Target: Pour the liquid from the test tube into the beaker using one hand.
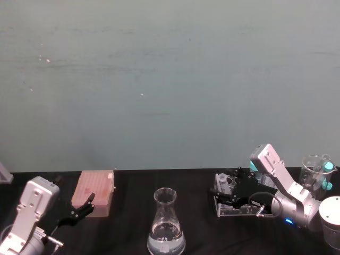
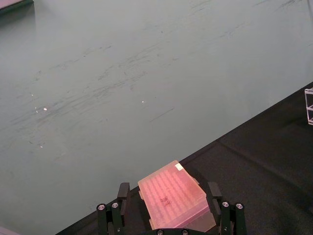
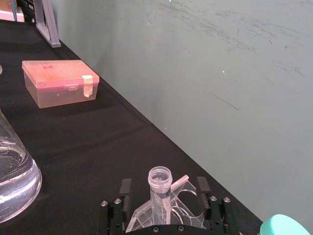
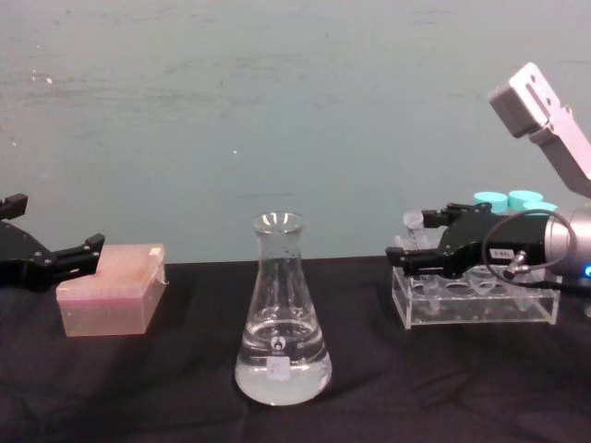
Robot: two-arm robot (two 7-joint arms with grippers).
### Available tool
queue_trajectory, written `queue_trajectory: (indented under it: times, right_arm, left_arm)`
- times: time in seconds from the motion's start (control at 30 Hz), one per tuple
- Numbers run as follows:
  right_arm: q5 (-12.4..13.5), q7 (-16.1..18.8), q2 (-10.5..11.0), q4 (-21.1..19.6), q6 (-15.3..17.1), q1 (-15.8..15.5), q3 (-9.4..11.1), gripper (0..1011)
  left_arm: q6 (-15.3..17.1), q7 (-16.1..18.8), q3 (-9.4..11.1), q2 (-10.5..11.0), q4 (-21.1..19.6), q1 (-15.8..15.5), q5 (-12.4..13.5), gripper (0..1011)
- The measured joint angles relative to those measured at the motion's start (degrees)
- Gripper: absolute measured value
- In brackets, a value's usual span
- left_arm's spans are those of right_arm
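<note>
Your right gripper (image 3: 164, 188): jaws open, straddling test tube (image 3: 160, 176) upright in acrylic rack (image 4: 480, 305). Close off-centre and tube may tilt, spilling before conical flask (image 4: 280, 314), well apart. Left gripper (image 1: 85, 208) parked open near pink box (image 1: 94, 192).

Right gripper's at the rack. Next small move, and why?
Probably close the right gripper on the small clear uncapped test tube: its black fingers sit open either side of it, not touching, and it stands in the clear acrylic rack. The left gripper is parked open by the pink lidded box.
</note>
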Motion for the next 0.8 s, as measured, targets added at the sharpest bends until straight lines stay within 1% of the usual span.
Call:
queue_trajectory:
  times: [0.03, 0.1, 0.2, 0.27, 0.33, 0.5, 0.53, 0.6, 0.63, 0.7, 0.8]
  right_arm:
    - [0.01, 0.0, 0.0, 0.0, 0.0, 0.0, 0.0, 838]
    - [0.02, 0.0, 0.0, 0.0, 0.02, 0.0, 0.0, 804]
    - [0.03, 0.0, 0.0, 0.0, 0.03, 0.0, 0.0, 691]
    - [0.04, 0.0, 0.0, 0.0, 0.04, 0.0, 0.0, 651]
    - [0.03, 0.0, 0.0, 0.0, 0.05, 0.0, 0.0, 569]
    - [0.03, 0.0, 0.0, 0.0, 0.05, 0.0, 0.0, 426]
    - [0.04, 0.0, 0.0, 0.0, 0.05, 0.0, 0.0, 366]
    - [0.03, 0.0, 0.0, 0.0, 0.05, 0.0, 0.0, 332]
    - [0.03, 0.0, 0.0, 0.0, 0.05, 0.0, 0.0, 283]
    - [0.03, 0.0, 0.0, 0.0, 0.05, 0.0, -0.01, 228]
    - [0.03, 0.0, 0.0, 0.0, 0.05, 0.0, 0.0, 203]
  left_arm:
    - [0.0, 0.0, 0.0, 0.0, 0.0, 0.0, 0.0, 1000]
    - [0.0, 0.0, 0.0, 0.0, 0.0, 0.0, 0.0, 1000]
    - [0.0, 0.0, 0.0, 0.0, 0.0, 0.0, 0.0, 1000]
    - [0.0, 0.0, 0.0, 0.0, 0.0, 0.0, 0.0, 1000]
    - [0.0, 0.0, 0.0, 0.0, 0.0, 0.0, 0.0, 1000]
    - [0.0, 0.0, 0.0, -0.01, 0.0, 0.0, 0.0, 1000]
    - [0.0, 0.0, 0.0, 0.0, 0.0, 0.0, 0.0, 1000]
    - [0.0, 0.0, 0.0, 0.0, 0.0, 0.0, 0.0, 1000]
    - [0.0, 0.0, 0.0, 0.0, 0.0, 0.0, 0.0, 1000]
    - [0.0, 0.0, 0.0, 0.0, 0.0, 0.0, 0.0, 1000]
    - [0.0, 0.0, 0.0, 0.0, 0.0, 0.0, 0.0, 1000]
